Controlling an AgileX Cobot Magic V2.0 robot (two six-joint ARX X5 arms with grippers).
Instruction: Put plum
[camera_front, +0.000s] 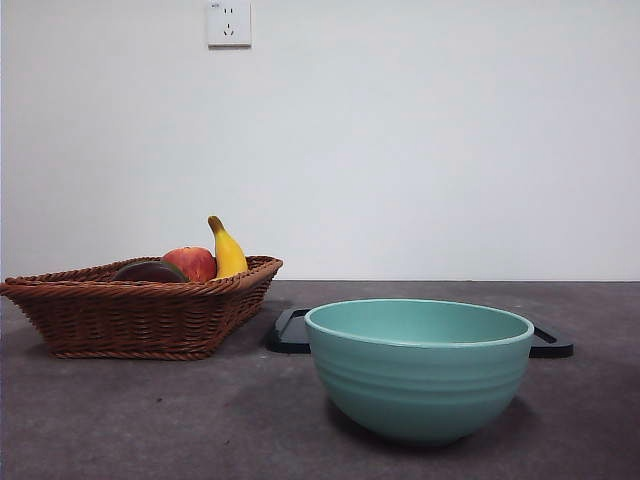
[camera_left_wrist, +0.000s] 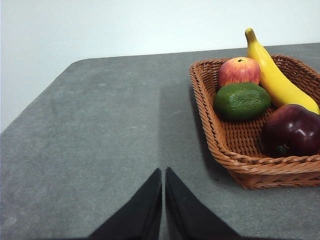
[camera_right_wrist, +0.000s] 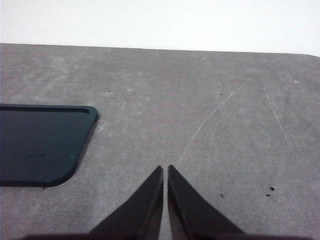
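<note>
Front view: wicker basket (camera_front: 140, 310) at left of frame on the grey tabletop (camera_front: 150, 420). Teal bowl (camera_front: 418, 368) lower centre-right, with a dark tray (camera_front: 292, 332) behind it. No arm in this view.

Left wrist view: plum (camera_left_wrist: 292, 131) lies in the basket at the right edge of the frame, by the rim. Just beside it are a green fruit (camera_left_wrist: 242, 101), an apple (camera_left_wrist: 239, 71) and a banana (camera_left_wrist: 275, 75). Left pincer (camera_left_wrist: 163, 172) at bottom centre, tips together, holding nothing, well apart from the basket.

Right wrist view: right pincer (camera_right_wrist: 165, 169) at bottom centre, tips together, empty, above bare tabletop; tray corner at left.
</note>
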